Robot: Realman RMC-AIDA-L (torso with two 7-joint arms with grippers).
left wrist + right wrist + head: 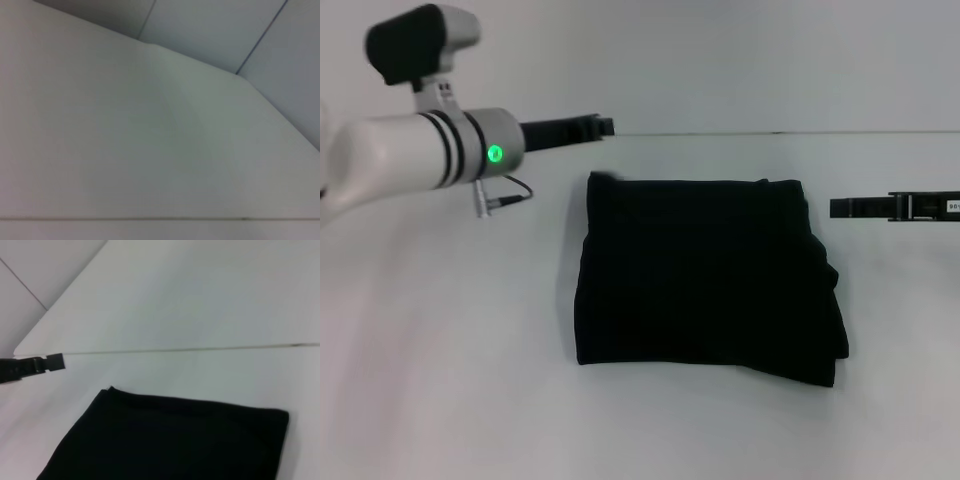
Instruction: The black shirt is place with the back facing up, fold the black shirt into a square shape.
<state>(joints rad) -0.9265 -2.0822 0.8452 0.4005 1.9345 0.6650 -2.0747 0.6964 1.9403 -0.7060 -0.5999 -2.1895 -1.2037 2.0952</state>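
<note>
The shirt (705, 280) lies folded on the desk (440, 350), a soft black block, roughly square, with no lettering showing. Its far edge runs straight; its near edge is a little ragged, the layers stepping out at the near right corner, and the right side bulges slightly where the folds stack. The cloth looks matte and limp, with faint creases across the top.

The left pincer (603, 125) hangs beyond the shirt's far left corner, clear of the cloth, at the end of a white arm with black bands and a green light. Its hard black fingers look drawn together (the same tip shows small in the right wrist view (55, 361), also apart from the shirt (170, 440)). The left wrist view shows only the smooth pale desk (125, 150) and the wall behind.

The right pincer (836, 207) sits just right of the shirt's far right corner, near it but not touching, level and pointing toward the cloth. Its fingers lie as one flat dark bar, so they appear closed on nothing.

The desk is plain, whitish and smooth.
</note>
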